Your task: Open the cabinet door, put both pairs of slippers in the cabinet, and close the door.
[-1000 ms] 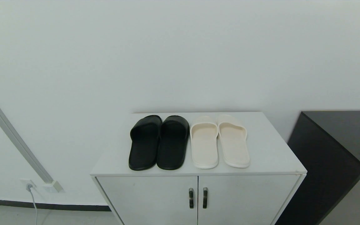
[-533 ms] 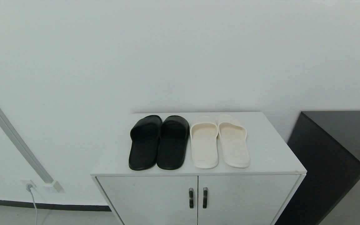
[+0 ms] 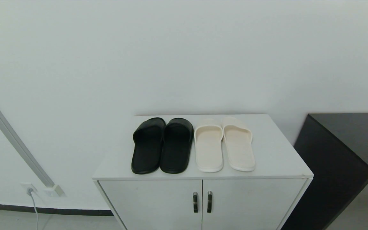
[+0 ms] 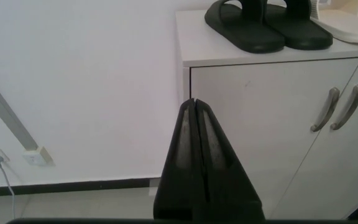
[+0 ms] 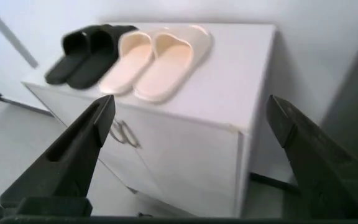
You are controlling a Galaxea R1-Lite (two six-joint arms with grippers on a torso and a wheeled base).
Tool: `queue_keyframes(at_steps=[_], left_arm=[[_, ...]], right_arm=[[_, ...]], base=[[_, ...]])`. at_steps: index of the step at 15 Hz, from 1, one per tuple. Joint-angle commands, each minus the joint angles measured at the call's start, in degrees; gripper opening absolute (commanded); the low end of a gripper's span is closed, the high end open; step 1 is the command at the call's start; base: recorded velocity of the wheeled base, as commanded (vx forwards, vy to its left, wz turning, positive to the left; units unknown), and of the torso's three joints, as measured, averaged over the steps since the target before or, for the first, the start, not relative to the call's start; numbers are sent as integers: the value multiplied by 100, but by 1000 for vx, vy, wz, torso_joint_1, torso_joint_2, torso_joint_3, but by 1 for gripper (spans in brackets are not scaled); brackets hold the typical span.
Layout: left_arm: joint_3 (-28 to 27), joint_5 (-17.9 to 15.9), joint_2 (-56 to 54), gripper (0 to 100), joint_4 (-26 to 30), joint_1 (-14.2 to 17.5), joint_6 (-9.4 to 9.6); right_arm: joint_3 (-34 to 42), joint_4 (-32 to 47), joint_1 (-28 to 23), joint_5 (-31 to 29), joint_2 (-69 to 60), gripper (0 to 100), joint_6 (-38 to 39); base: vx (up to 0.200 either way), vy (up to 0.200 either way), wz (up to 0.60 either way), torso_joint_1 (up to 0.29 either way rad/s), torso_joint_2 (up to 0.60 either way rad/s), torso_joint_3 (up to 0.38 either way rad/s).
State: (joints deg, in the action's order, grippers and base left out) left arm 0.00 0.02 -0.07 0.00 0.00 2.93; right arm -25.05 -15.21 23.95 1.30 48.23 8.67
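we see the black slippers (image 3: 168, 148) and the cream slippers (image 3: 217, 150) lying side by side, toes to the wall, on top of the white cabinet (image 3: 276, 153), whose two doors (image 3: 152, 204) are closed, the handles (image 3: 195, 202) just beside each other. our left end effector (image 4: 194, 102) has its fingers pressed together, low before the cabinet's left front corner. our right end effector (image 5: 190, 102) holds its fingers wide apart, facing the cabinet from the right.
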Motion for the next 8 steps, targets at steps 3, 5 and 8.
queue_keyframes(at_steps=[3,5,8], left_arm=[[0,-2,7,0,0,0,6],[0,-2,7,0,0,0,6],[0,-2,7,0,0,0,6]], right_arm=[[-1134,-931,2043,-1923,2578,100,329],[-1678,-975,2245,-2170,3263,100,302],[-2522,-1019,2588,-2829,4248,100,329]], base=[[0,0,0,0,0,0],[0,0,0,0,0,0],[0,0,0,0,0,0]])
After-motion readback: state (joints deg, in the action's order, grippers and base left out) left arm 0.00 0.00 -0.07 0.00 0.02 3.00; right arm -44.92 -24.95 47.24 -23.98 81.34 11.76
